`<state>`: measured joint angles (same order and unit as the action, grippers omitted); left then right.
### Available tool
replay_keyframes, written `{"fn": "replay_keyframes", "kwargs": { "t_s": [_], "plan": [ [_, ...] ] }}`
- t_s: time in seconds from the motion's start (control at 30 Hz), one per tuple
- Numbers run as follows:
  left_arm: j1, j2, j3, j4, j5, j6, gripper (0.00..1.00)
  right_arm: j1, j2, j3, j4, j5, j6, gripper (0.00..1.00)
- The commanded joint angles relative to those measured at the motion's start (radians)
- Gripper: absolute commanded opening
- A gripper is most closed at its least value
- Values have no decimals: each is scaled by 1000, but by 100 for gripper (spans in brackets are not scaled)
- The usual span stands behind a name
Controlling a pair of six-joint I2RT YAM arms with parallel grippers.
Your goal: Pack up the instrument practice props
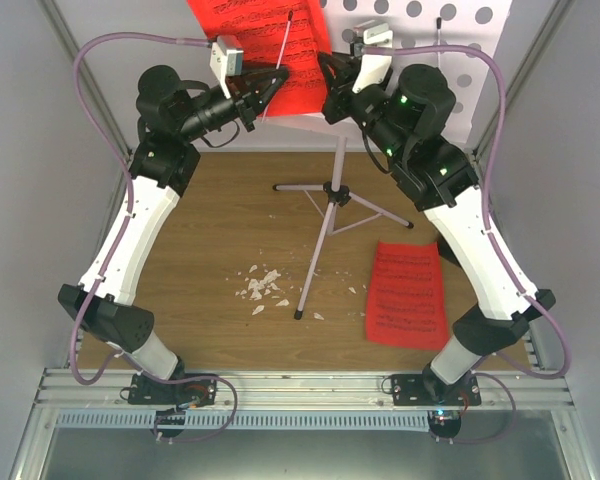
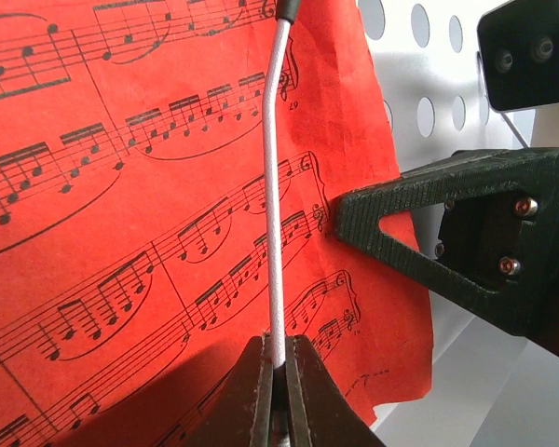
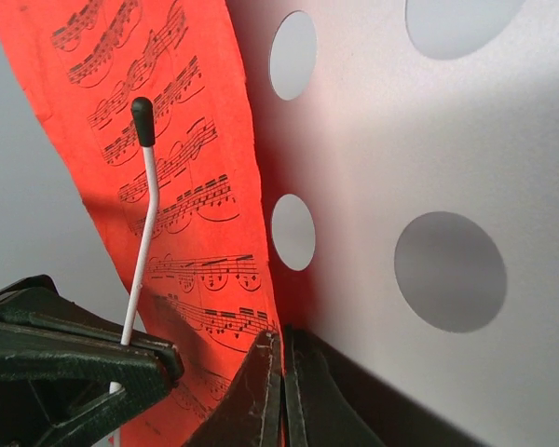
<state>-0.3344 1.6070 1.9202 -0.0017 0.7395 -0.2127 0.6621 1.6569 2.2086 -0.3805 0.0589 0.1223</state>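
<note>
White crumbs (image 1: 262,284), perhaps paper, lie scattered on the wooden table (image 1: 210,220)

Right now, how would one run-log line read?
left hand: shut on wire page holder | right hand: shut on red sheet edge by tray | other red sheet: flat on table

From my seat, the left arm (image 1: 145,210) and the right arm (image 1: 485,250) look alike: white shell links between rounded black joint housings, with lilac cables (image 1: 85,70) looping alongside. Small green lights (image 1: 402,100) glow on the right one. Each wrist carries a white camera box (image 1: 226,55). The fingers (image 2: 475,177) are black, grainy plastic triangles fixed with silver screws (image 2: 509,265).
</note>
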Motion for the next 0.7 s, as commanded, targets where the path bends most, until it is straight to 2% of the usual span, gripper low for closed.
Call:
{"fn": "replay_keyframes", "kwargs": {
  "t_s": [0.0, 0.2, 0.47, 0.67],
  "plan": [
    [-8, -29, -1, 47, 21, -5, 0, -21, -63, -43, 43, 114, 15, 0],
    [-7, -19, 4, 42, 10, -21, 0, -23, -208, -141, 116, 134, 23, 0],
    [-6, 13, 31, 38, 3, -68, 0, -22, -628, -510, 389, 198, 24, 1],
    [-7, 38, 60, 17, -5, -87, 1, -22, -816, -626, 440, 260, -7, 1]
  ]
}}
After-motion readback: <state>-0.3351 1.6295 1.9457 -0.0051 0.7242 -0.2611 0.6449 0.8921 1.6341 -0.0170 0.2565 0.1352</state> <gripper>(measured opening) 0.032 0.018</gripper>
